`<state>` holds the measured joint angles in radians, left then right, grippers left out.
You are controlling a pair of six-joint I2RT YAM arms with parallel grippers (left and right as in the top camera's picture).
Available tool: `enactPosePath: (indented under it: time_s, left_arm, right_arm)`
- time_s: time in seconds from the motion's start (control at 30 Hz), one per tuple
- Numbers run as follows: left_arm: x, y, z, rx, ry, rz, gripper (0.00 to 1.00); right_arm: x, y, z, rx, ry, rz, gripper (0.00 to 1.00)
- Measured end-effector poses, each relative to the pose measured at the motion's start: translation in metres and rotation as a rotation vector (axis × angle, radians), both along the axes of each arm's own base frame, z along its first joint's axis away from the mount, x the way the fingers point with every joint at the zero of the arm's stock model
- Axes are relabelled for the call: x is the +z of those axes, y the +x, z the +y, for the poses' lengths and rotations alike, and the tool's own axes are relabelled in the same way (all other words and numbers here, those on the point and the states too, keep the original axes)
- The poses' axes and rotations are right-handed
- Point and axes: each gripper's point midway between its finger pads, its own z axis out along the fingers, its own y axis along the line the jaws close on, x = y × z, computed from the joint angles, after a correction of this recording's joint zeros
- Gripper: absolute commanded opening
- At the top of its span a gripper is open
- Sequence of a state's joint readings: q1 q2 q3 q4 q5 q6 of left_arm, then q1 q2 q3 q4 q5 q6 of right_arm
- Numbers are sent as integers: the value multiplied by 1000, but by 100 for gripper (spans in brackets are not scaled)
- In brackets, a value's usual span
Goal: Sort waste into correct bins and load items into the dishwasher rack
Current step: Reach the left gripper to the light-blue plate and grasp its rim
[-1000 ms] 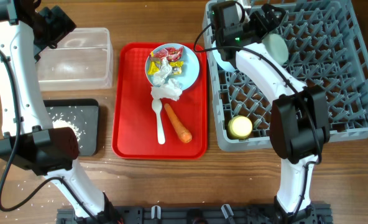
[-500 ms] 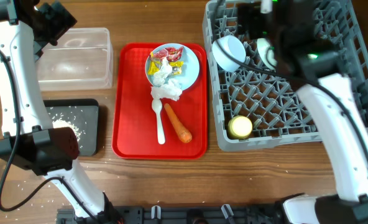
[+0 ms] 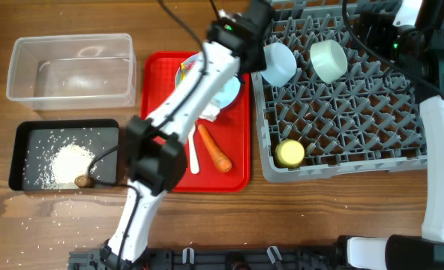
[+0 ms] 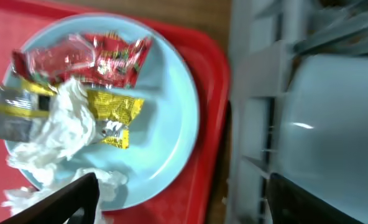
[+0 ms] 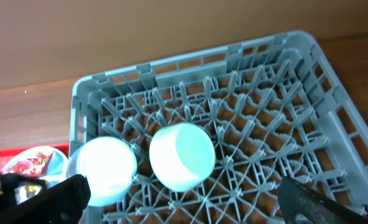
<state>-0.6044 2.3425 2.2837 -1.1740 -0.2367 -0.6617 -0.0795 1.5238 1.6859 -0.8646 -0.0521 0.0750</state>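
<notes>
My left gripper (image 3: 250, 28) is open and empty above the top right rim of the light blue plate (image 3: 231, 86), beside the grey dishwasher rack (image 3: 357, 112). In the left wrist view the plate (image 4: 165, 124) holds red wrappers (image 4: 103, 56), a yellow wrapper (image 4: 112, 112) and white tissue (image 4: 53, 137), with the open jaws (image 4: 190, 205) over the plate's edge. Two pale bowls (image 3: 278, 61) (image 3: 328, 60) sit upside down in the rack, and a yellow cup (image 3: 289, 154) stands at its front left. My right gripper (image 3: 376, 26) is open high over the rack's back, seeing both bowls (image 5: 103, 171) (image 5: 181, 155).
The red tray (image 3: 237, 150) also carries an orange carrot (image 3: 216, 150) and a white spoon (image 3: 193, 157), partly under my left arm. The clear tub (image 3: 68, 67) stands at the back left. The black tray (image 3: 27, 142) holds rice and a brown lump (image 3: 83, 180).
My left arm has swung from beside the clear tub across to the plate near the rack. My right arm has pulled back from the rack's left bowls toward the back right.
</notes>
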Motion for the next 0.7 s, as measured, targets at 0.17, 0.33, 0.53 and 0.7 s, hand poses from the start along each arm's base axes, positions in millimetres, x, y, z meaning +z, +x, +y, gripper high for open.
enactPosePath:
  time_s: [0.17,0.33,0.53,0.7]
  left_arm:
    - [-27,13,39,145,47,39,88]
    - [-26,28,59,138,47,30,84]
    - [-61,48,95,81,46,105,81]
    - [-86,41,86,-1,23,176,70]
  right_arm:
    - [-3,-3,0,0,1,18,100]
    - [-4,-3,0,0,2,21,100]
    - [-8,-7,1,0,4,41,100]
    - [-8,-7,1,0,4,41,100]
